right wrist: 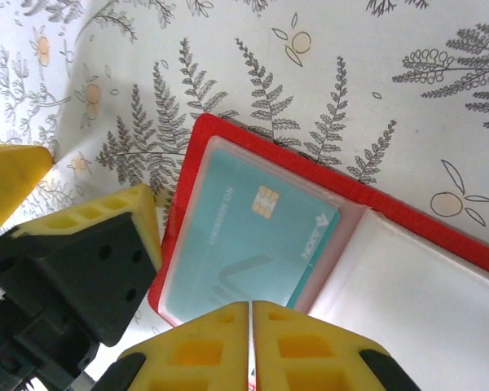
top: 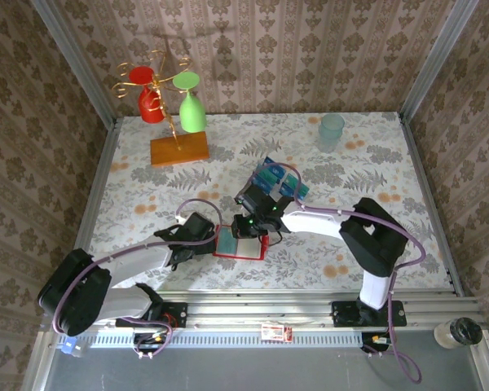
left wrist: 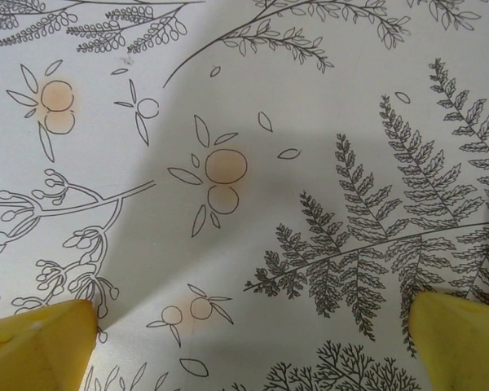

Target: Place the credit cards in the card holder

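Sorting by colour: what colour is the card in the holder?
Teal-green card, clearest in the right wrist view.

The walls (top: 310, 49) have brown paper with leafy shapes; shiny metal posts (top: 72, 57) stand in the corners; the table (top: 138, 183) wears a white cloth with ferns and orange fruit; soft shadows fall on it.

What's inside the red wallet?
A teal card with a gold chip lies inside the red card holder. The right gripper covers one edge of the card.
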`<state>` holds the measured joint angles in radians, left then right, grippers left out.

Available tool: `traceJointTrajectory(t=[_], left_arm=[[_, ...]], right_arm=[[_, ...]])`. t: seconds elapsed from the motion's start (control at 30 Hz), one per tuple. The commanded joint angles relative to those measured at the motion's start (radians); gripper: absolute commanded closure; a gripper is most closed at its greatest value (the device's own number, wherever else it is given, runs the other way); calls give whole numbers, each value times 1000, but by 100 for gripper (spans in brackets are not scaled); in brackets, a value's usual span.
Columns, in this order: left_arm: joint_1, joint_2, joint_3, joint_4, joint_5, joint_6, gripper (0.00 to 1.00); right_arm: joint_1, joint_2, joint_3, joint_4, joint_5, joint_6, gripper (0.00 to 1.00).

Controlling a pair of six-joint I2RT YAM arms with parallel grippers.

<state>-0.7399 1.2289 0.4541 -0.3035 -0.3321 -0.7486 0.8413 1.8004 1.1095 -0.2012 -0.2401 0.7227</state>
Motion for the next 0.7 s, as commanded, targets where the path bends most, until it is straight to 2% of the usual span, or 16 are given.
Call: traceJointTrajectory(t=[0.0,0.17,0.37,0.67], left_arm=[[-14,-45,21,-78,13,-11,0],[-15,-137,40,-157,-42,-3,0],[-31,-214,56,-164,-35,-18,0],[-146,-168,130,-127,-41,-52,0]], right_arm=[[-16,-65,-25,-58,21,-44,88],[-31,-124,-81,-78,32,-70,87],[-33,-156,-182,-19,35,-54,87],[-93,-187,-255,-11,70,-81,90]])
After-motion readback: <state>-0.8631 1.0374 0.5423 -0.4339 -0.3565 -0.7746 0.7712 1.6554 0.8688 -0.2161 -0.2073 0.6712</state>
